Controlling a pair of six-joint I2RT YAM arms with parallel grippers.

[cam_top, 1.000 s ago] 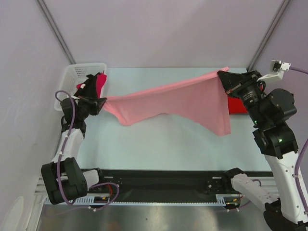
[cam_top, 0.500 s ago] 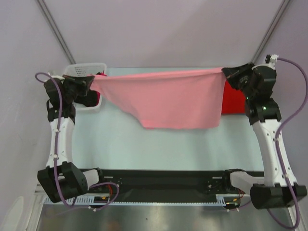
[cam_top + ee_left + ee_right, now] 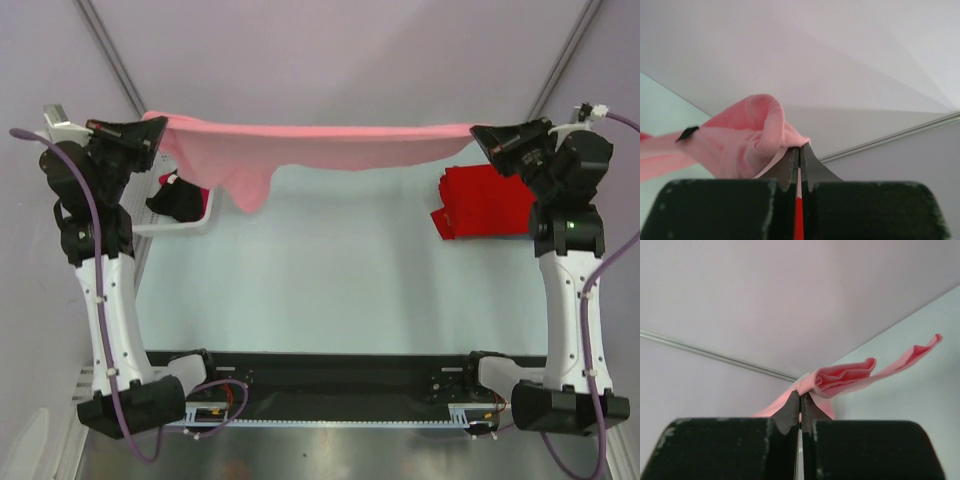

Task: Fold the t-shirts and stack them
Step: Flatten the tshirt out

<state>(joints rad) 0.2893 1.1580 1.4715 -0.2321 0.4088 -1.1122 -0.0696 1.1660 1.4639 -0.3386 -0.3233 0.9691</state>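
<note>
The salmon pink t-shirt hangs stretched high between both grippers, across the back of the table. My left gripper is shut on its left corner; the bunched cloth shows at the fingertips in the left wrist view. My right gripper is shut on its right corner, seen in the right wrist view. A folded bright red t-shirt lies flat on the table at the right. Another red shirt lies in the basket at the left.
A white lattice basket stands at the back left under the left arm. The pale table top lies below the hanging shirt. Grey walls enclose the back and sides.
My left gripper has risen and both grippers have spread wider with the pink shirt, lifting it well above the table. The folded red shirt at the right is now uncovered.
</note>
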